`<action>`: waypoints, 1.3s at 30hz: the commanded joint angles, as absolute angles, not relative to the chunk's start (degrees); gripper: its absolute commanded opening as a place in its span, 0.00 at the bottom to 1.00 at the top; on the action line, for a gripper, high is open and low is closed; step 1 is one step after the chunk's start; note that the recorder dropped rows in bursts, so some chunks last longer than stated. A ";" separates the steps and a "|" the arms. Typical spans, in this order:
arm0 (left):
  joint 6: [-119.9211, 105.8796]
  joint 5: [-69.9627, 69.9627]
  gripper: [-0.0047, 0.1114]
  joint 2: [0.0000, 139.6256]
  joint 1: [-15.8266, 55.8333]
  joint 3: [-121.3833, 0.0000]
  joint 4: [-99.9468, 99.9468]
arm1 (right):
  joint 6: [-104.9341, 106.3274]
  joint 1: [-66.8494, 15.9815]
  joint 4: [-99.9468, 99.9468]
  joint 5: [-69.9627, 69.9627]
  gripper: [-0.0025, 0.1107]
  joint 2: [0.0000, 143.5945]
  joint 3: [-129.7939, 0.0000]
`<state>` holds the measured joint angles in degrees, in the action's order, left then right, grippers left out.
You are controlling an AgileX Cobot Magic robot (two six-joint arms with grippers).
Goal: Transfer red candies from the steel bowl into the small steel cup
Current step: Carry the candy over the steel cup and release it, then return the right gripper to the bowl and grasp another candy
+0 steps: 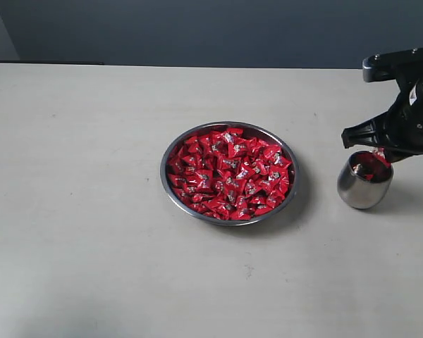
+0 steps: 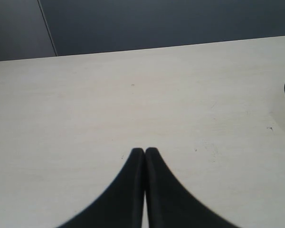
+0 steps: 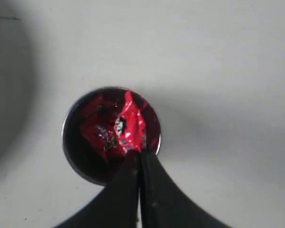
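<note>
The right fingers [image 3: 145, 164] are pressed fully together and pinch one candy [image 3: 128, 121] by a corner of its wrapper. The candy hangs over the mouth of the cup [image 1: 364, 186]. Its long axis runs from the fingertips out across the opening, so most of the wrapper lies above the hollow and not the rim. In the exterior view the fingers sit over the cup's far right edge, so the pinch point itself is close to the rim. More red shows down inside the cup, though how many pieces lie there is too dark to tell.

The release is what matters next: opening straight above should drop the candy in, but a small shift toward the cup's centre would make that safer.

The bowl [image 1: 170, 186] stands on the desk [image 1: 77, 211] well to the left of the cup, heaped with candies [image 1: 229, 172]. The right arm is by far the nearer to both. The left fingers [image 2: 138, 157] are closed on nothing, over bare desk with only the bowl's edge in their view.
</note>
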<state>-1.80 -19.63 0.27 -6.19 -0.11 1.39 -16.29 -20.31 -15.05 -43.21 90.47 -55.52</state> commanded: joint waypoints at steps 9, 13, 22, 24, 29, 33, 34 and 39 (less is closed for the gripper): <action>-1.68 -19.14 0.04 0.00 -6.18 0.00 1.55 | -12.95 -20.00 -12.25 -41.82 0.12 91.09 -55.02; -1.68 -19.14 0.04 0.00 -6.18 0.00 1.55 | -12.95 -20.00 -12.16 -41.70 0.27 91.09 -55.02; -1.68 -19.14 0.04 0.00 -6.18 0.00 1.55 | -6.47 -20.10 -1.12 -35.15 0.27 89.44 -55.22; -1.68 -19.14 0.04 0.00 -6.18 0.00 1.55 | 1.53 -20.10 7.31 -35.05 0.25 89.47 -55.84; -1.68 -19.14 0.04 0.00 -6.18 0.00 1.55 | 26.01 -20.68 32.37 -35.19 0.24 91.50 -57.67; -1.68 -19.14 0.04 0.00 -6.18 0.00 1.55 | 29.11 -23.77 33.70 -33.77 0.24 96.00 -61.26; -1.68 -19.14 0.04 0.00 -6.18 0.00 1.55 | 29.11 -24.70 33.43 -33.77 0.24 97.62 -62.59; -1.68 -19.14 0.04 0.00 -6.18 0.00 1.55 | 29.11 -29.33 29.42 -33.77 0.24 105.66 -69.64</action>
